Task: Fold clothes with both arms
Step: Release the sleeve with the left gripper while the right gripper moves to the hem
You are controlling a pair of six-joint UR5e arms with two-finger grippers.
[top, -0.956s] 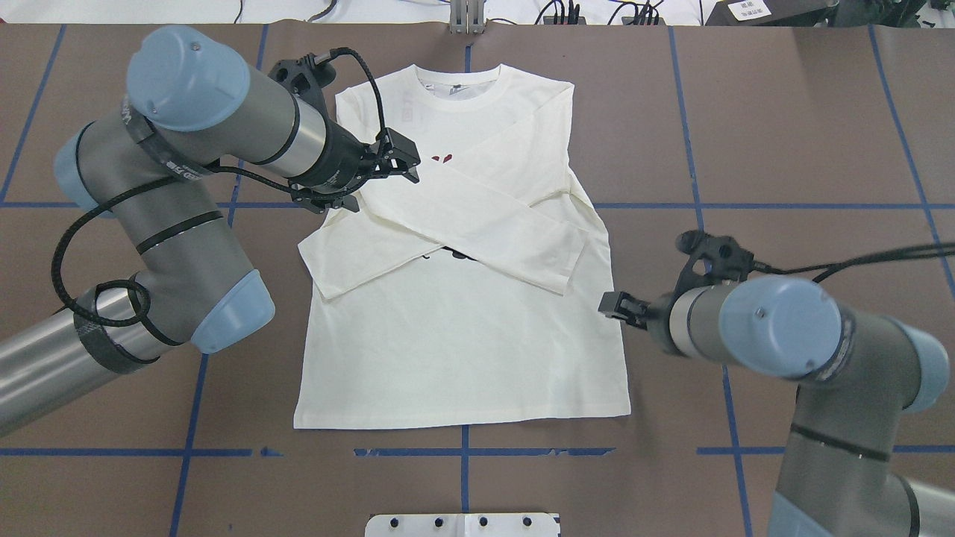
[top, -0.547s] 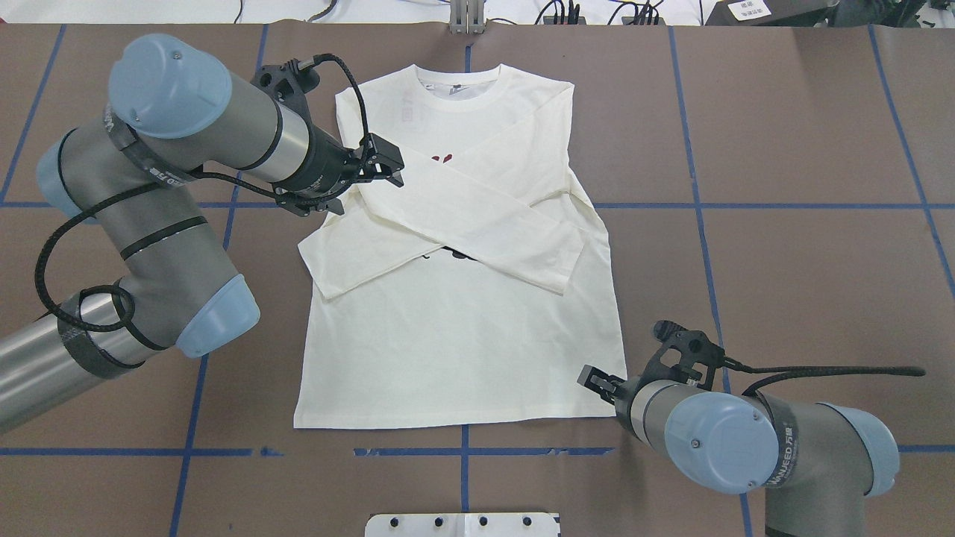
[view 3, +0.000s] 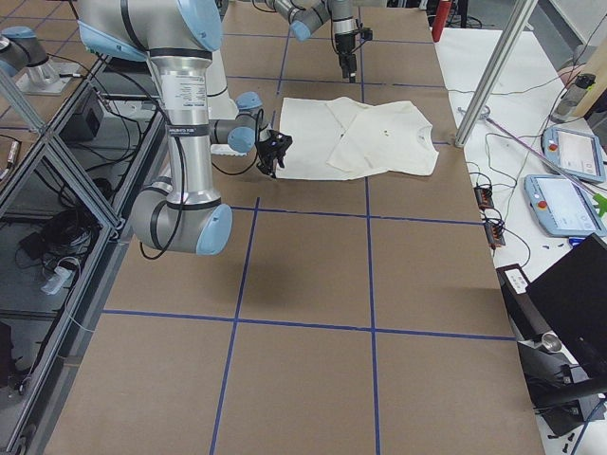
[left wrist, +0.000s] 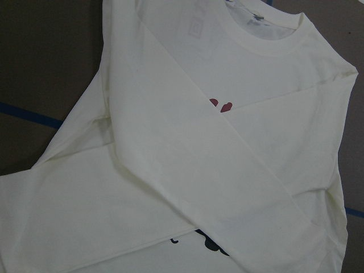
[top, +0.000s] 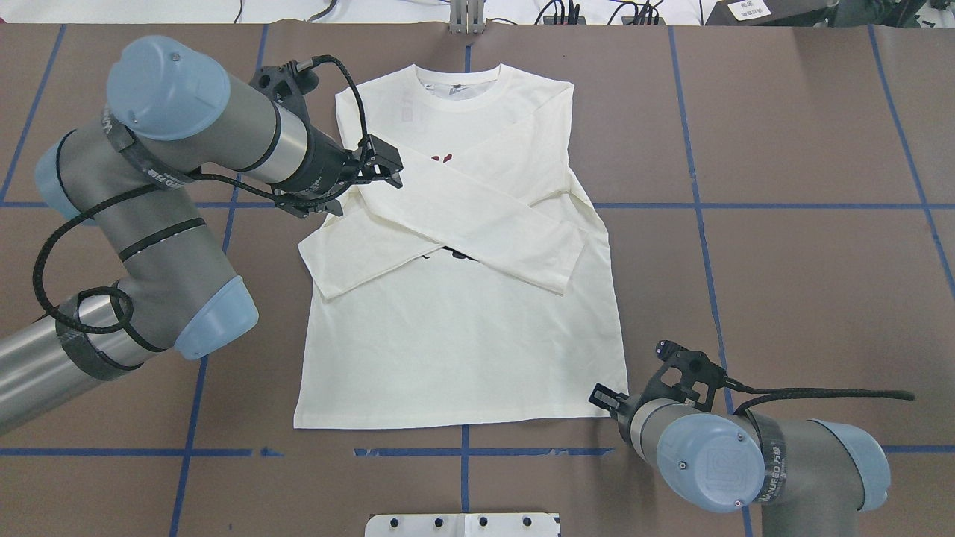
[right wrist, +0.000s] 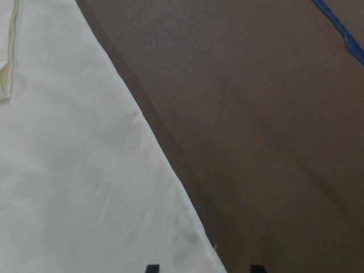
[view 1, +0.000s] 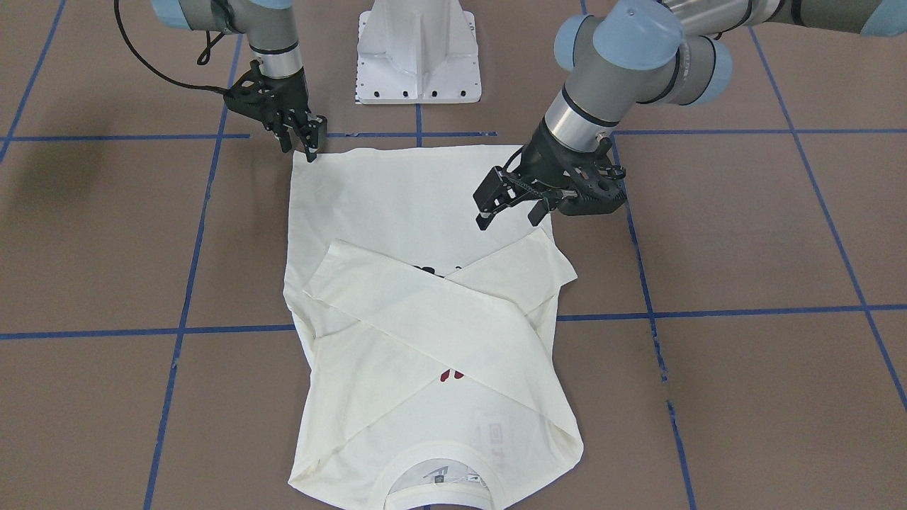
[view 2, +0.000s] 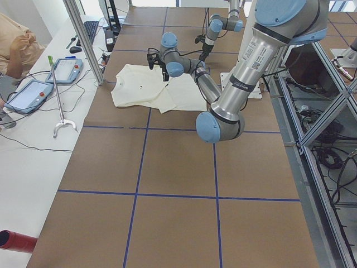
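Note:
The cream-white T-shirt (top: 462, 343) lies flat on the brown table, collar at the far end, both sleeves crossed over the chest. Bits of black and red print show between the sleeves (left wrist: 220, 105). My left gripper (top: 388, 165) is open and empty, hovering over the shirt's left shoulder and sleeve; in the front view (view 1: 509, 207) its jaws stand apart above the cloth. My right gripper (top: 606, 399) is low at the near right hem corner (view 1: 310, 145). The right wrist view shows its fingertips (right wrist: 257, 267) apart, astride the shirt's edge (right wrist: 74, 187).
The white pedestal base (top: 462, 524) stands at the table's near edge, close to the hem. Blue tape lines (top: 697, 205) cross the table. Beyond the far edge are cables, a metal post (view 2: 83, 42) and control tablets (view 2: 33, 92).
My right gripper has swung from beside the shirt's right side down to the near right hem corner. My left gripper has drawn back slightly to the left, still open.

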